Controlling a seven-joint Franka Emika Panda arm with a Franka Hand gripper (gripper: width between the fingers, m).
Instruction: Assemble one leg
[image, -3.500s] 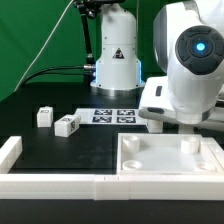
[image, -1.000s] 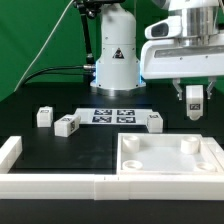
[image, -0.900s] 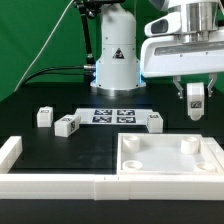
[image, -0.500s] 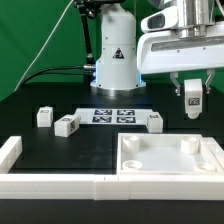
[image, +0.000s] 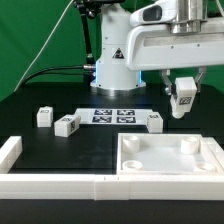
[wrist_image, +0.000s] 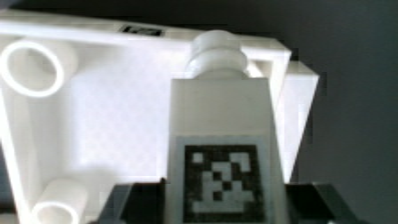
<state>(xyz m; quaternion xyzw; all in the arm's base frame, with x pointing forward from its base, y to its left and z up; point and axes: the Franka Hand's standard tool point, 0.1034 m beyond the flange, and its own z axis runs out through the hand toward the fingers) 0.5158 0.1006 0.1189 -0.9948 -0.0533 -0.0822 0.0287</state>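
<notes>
My gripper (image: 184, 92) is shut on a white leg block (image: 183, 100) with a black-and-white tag and holds it in the air above the far right part of the white tabletop (image: 165, 160). In the wrist view the held leg (wrist_image: 222, 130) fills the middle, its rounded peg end pointing at the tabletop (wrist_image: 89, 110), with dark fingers (wrist_image: 139, 205) on both sides. Three more legs lie on the black table: one (image: 43, 116) at the exterior view's left, one (image: 66, 125) beside it, one (image: 154, 121) near the tabletop's far edge.
The marker board (image: 112, 116) lies behind the legs, in front of the robot base (image: 117, 60). White border bars (image: 60, 183) run along the front and a short one (image: 9, 152) at the exterior view's left. Corner holes (wrist_image: 36, 66) show in the tabletop.
The arm has risen from low over the black table behind the tabletop, carrying the leg up. Over the last second it has shifted slightly toward the exterior view's left and the leg has tilted.
</notes>
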